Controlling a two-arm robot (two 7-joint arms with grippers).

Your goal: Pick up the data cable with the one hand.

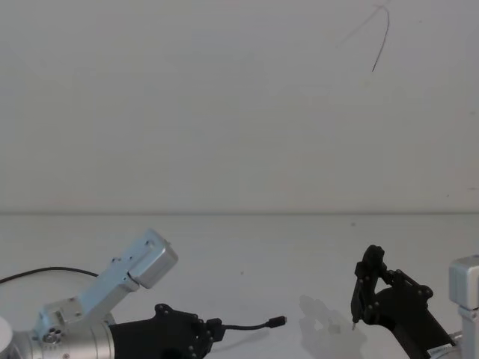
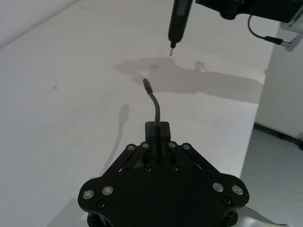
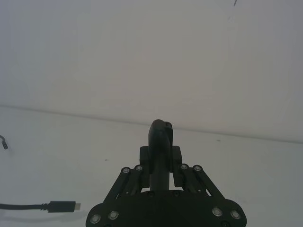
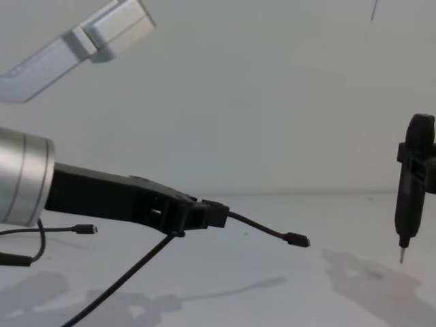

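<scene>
Low at the robot's left, above the white desk [image 1: 262, 254], the left pincer [image 4: 211, 214] is clenched on the data cable [image 4: 262, 230] a little way behind its plug [image 4: 297, 240]. That grip point looks deliberate. A short stub of cord juts forward past the fingertips and droops slightly, so the plug hangs free in the air and points toward the robot's right. The rest of the cord falls from under the pincer back toward the desk. From the left wrist, the cord runs straight between the two fingers and curves up to the small tip, clear of the surface, with its shadow on the desk below. I judge the pick as done, since the cable end is off the desk and held firmly.

At the right, the right pincer [image 3: 161, 161] grips a black pen-shaped tool [image 4: 411, 187] upright, metal tip down, just above the desk and well apart from the plug. Holding it vertical keeps it out of the cable's way.

A second connector [image 3: 61, 206] on a thin cord lies flat on the desk; whether it is this cord's far end I cannot tell.
</scene>
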